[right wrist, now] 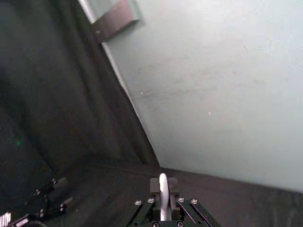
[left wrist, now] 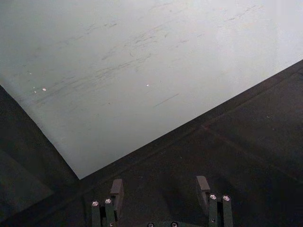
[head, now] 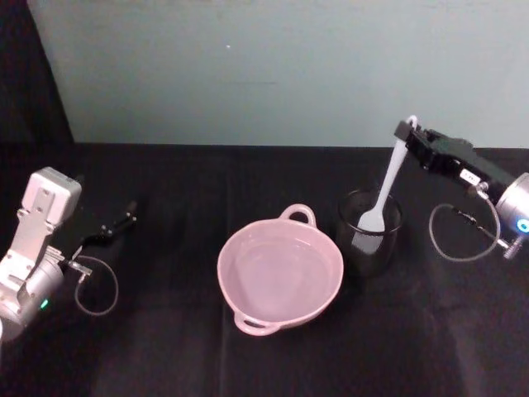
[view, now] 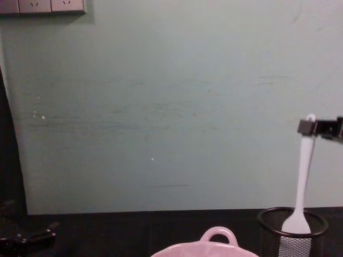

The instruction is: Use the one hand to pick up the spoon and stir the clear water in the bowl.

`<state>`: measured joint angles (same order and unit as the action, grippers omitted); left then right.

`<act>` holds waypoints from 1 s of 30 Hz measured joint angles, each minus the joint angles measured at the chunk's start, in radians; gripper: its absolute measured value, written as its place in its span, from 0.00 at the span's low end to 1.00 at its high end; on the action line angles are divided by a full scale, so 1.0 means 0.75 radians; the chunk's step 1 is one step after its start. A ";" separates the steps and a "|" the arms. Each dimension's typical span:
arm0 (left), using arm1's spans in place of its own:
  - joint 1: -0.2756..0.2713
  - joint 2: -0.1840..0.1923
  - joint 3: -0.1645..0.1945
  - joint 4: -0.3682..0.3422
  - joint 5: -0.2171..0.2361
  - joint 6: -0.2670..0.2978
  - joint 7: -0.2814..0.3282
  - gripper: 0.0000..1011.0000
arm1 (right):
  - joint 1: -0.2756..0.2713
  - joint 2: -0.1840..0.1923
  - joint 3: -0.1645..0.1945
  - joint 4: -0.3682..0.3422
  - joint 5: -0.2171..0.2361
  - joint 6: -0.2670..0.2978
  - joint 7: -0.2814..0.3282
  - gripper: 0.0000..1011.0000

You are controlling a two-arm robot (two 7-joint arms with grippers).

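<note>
Right tool point(head: 408, 131) pinching spoon point(head: 395, 165) in mesh cup point(head: 347, 240), left tool point(left wrist: 159, 183) parked open, black cloth point(head: 248, 364), pale green wall point(head: 248, 66)

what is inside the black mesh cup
The head of the spoon sits inside the mesh cup, its handle rising out to the right claw, shut near its tip. The cup's bottom is too dark to tell.

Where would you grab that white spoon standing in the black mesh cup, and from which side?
By the handle's top, from the right: the slim white plastic spoon leans head-down in the black wire-mesh cup, only its handle free. The long black right gripper clamps there.
</note>
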<state>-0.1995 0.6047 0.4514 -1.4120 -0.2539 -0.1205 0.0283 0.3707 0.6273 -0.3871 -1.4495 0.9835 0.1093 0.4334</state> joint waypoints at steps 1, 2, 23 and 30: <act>0.000 0.000 0.000 0.000 0.000 0.000 0.000 0.99 | 0.000 0.008 0.000 -0.023 -0.015 0.000 -0.005 0.11; 0.000 0.000 0.000 0.000 0.000 0.000 0.000 0.99 | 0.000 0.025 -0.001 -0.064 -0.042 0.001 -0.014 0.11; 0.000 0.000 0.000 0.000 0.000 0.000 0.000 0.99 | 0.061 0.114 0.030 -0.302 -0.190 0.093 -0.039 0.11; 0.000 0.000 0.000 0.000 0.000 0.000 0.000 0.99 | 0.062 0.114 0.028 -0.301 -0.189 0.096 -0.039 0.11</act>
<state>-0.1995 0.6047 0.4514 -1.4119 -0.2539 -0.1205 0.0283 0.4172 0.7127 -0.3658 -1.6754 0.8421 0.1810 0.4044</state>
